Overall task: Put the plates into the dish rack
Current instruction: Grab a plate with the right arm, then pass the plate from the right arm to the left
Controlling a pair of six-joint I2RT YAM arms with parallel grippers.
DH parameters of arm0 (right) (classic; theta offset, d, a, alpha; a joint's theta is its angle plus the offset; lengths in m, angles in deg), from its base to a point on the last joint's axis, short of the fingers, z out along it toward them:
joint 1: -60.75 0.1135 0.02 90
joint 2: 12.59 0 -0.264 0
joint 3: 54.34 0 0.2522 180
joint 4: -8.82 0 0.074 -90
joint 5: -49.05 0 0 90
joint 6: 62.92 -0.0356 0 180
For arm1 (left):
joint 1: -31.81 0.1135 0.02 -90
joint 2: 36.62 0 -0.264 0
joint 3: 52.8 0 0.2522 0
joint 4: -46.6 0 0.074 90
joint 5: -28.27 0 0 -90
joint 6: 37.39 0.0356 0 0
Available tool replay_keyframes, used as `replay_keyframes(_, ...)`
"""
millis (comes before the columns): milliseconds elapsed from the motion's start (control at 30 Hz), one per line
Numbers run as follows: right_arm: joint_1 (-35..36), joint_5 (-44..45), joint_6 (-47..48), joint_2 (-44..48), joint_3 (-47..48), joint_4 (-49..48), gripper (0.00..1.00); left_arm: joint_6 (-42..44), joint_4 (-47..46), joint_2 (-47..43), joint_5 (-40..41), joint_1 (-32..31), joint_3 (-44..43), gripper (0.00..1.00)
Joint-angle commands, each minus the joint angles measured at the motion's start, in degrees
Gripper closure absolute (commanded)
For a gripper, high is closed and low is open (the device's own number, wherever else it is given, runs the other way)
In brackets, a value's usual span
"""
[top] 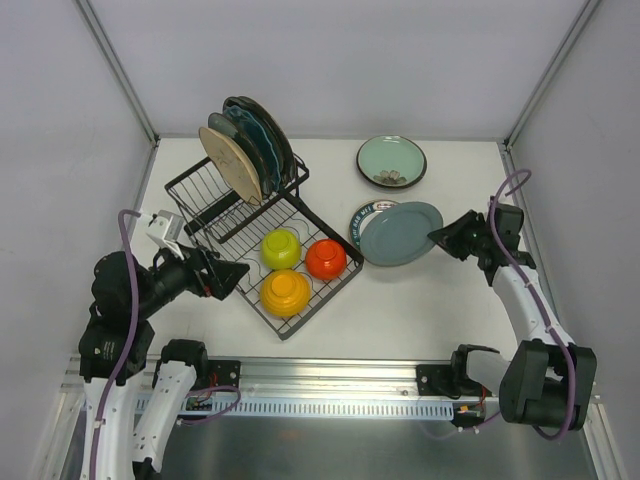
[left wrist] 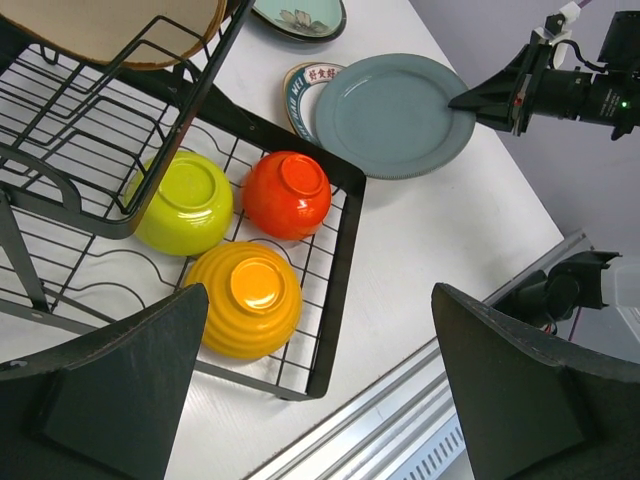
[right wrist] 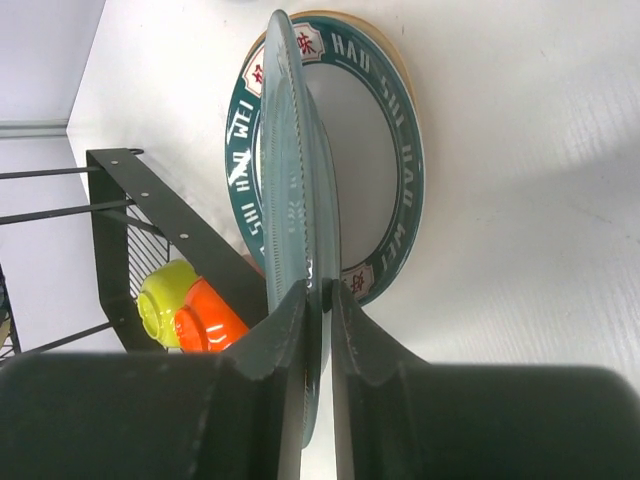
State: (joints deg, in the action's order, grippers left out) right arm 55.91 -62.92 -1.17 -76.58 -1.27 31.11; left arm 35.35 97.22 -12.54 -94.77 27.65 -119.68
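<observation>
To the right of the rack, the grey-blue plate [top: 400,233] is raised on a slant, its far edge low over a lettered teal plate [top: 358,226] that lies flat on the table [top: 420,310]. The right gripper [top: 440,235] has its fingers closed on the near rim, one finger above and one below. That thin edge is probably the only part that offers a hold on something so flat. The right wrist view shows the plate edge-on between the fingers, so the pinch looks centred, though it is shallow and a swing could make the plate pivot. Tilting it up this way suits the task, since it must stand on edge to enter a slot. Farther back a mint green plate [top: 391,160] waits flat on the table. In the dish rack [top: 322,302], several plates [top: 245,150] already stand upright in the raised slotted section, showing the pose wanted. The lower basket holds a yellow-green bowl [top: 281,248], a red bowl [top: 326,259] and an orange bowl [top: 285,291], all upside down. The left gripper [top: 225,272] hangs at the rack's near left corner, spread wide and empty, perhaps ready to steady or receive.
</observation>
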Motion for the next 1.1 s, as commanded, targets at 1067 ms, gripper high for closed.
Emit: replay_keyframes(1067, -1.6, -9.9, -2.8, 5.4, 14.5, 4.9, 0.99, -4.3, -16.3, 17.2, 24.0, -28.3, -6.2, 0.07)
